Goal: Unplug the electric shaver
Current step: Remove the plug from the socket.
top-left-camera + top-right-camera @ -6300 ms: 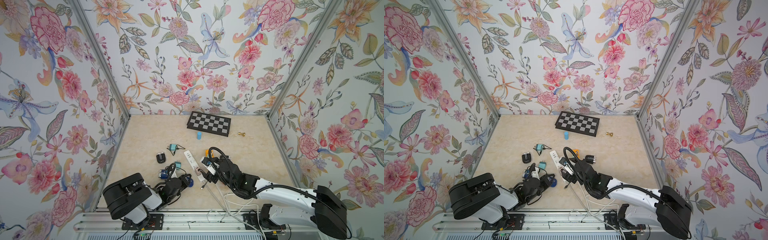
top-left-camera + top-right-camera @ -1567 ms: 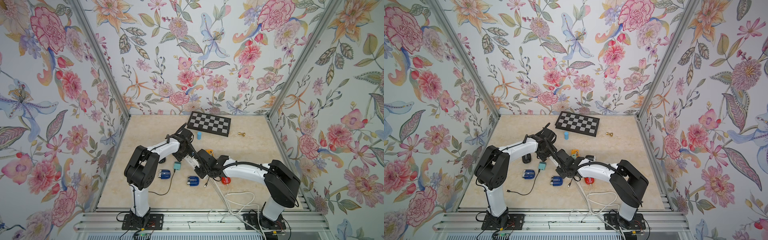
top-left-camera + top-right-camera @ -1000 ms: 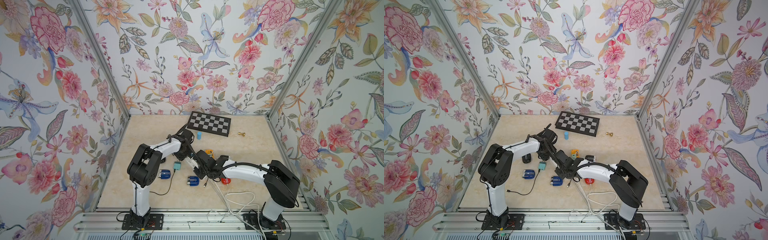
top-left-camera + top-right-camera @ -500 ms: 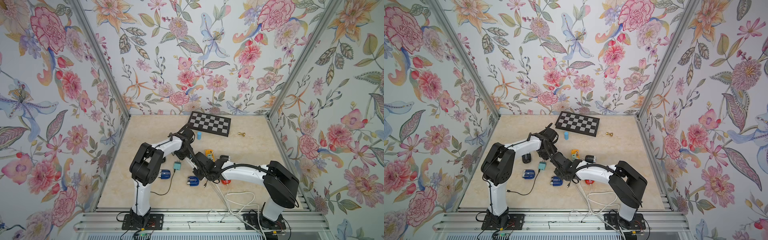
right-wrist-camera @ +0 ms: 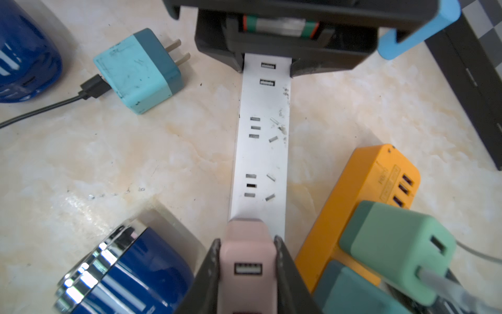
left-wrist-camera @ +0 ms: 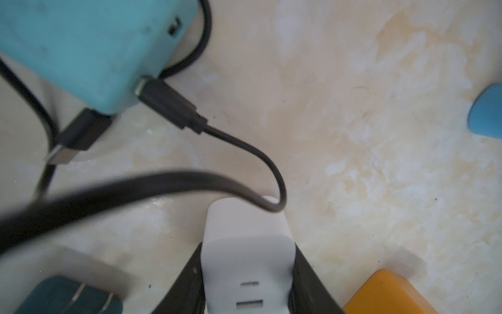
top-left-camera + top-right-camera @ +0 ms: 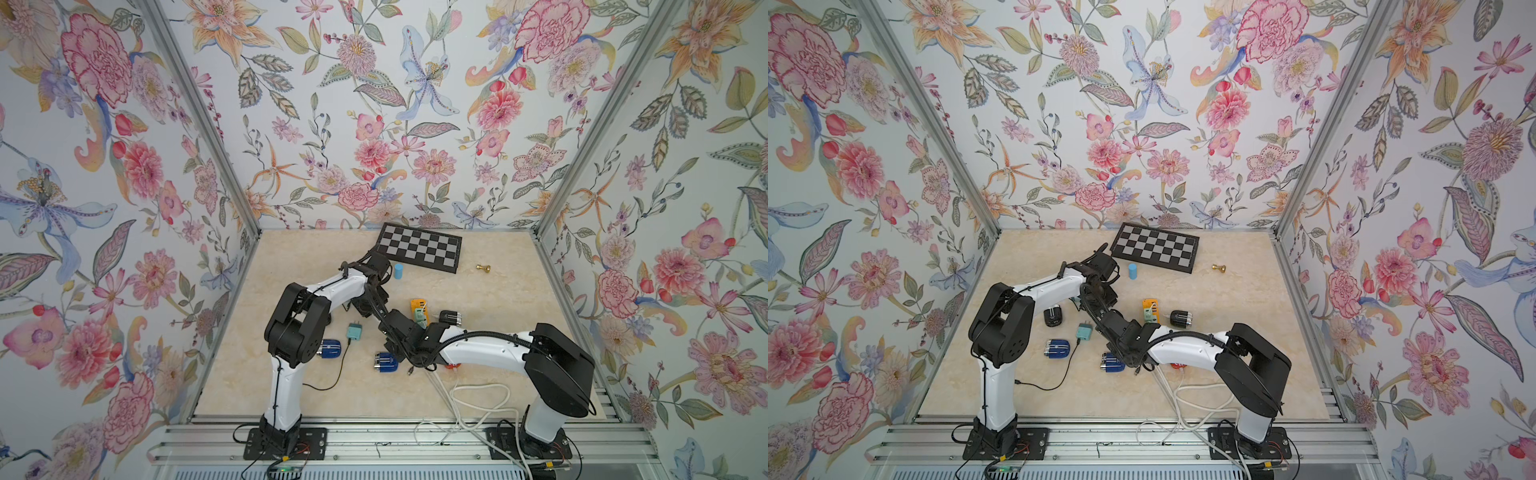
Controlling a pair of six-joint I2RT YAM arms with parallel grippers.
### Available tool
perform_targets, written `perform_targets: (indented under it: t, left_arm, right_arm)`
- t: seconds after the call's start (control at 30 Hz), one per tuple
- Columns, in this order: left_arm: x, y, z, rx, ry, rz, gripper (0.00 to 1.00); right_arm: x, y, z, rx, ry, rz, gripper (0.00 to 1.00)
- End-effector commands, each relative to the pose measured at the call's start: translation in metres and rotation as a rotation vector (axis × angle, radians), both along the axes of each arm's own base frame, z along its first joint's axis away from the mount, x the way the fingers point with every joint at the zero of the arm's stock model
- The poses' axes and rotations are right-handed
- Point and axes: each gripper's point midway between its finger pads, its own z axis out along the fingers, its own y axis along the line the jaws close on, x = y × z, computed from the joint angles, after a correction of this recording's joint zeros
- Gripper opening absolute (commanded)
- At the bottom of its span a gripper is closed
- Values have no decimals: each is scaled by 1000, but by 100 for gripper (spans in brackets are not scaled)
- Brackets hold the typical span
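A white cord point(image 7: 478, 385) loops along the tabletop's near edge. Just beyond it the right gripper point(image 5: 246, 242) has its jaws closed part-way onto the sides of a pink USB charger point(image 5: 247, 263). This charger sits at the near end of a white power strip point(image 5: 262, 152), with its USB socket facing the wrist camera.

A blue electric shaver point(image 5: 130, 271) lies on its side just left of that end, beside the gripper and apart from the strip. Whether any lead joins it to the charger cannot be told. A second blue shaver point(image 7: 330, 348) lies further left, close to the left arm.

Between the second blue shaver and the strip lies a teal two-prong adapter point(image 5: 138, 72). A black cable point(image 5: 40, 111) is plugged into it and trails toward the near-left corner. Right of the strip is an orange power strip point(image 5: 366, 185) carrying a green charger point(image 5: 399, 252). One black shaver point(image 7: 1053, 316) lies beneath the left arm and another point(image 7: 1180, 318) lies right of the orange strip.

At the strip's far end the left gripper point(image 6: 247, 252) clamps the white body between its jaws, about half open. Just past that end lies a light-teal charger block point(image 6: 81, 49) with a black plug in it. Toward the back edge stand a blue cylinder point(image 7: 398, 271), a chessboard point(image 7: 419, 252) and a gold chess piece point(image 7: 483, 268).
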Motion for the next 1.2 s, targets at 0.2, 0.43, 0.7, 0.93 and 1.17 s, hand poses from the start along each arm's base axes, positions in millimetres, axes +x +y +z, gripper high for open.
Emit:
perform_targets:
  t: [0.2, 0.43, 0.7, 0.93, 1.17]
  left_arm:
    - [-43, 18, -63, 95, 180, -52, 9]
    - [-44, 12, -70, 69, 200, -51, 8]
    - [-42, 11, -67, 76, 191, -54, 7]
    - [-47, 14, -70, 84, 199, -52, 7]
    - [-48, 10, -71, 85, 206, -55, 6]
  right_arm:
    - [13, 13, 35, 228, 38, 22, 0]
    - [-3, 20, 28, 11, -193, 60, 0]
    - [-1, 24, 37, 59, -189, 36, 0]
    - [5, 22, 39, 253, 11, 41, 0]
    - [-15, 43, 48, 16, -238, 137, 0]
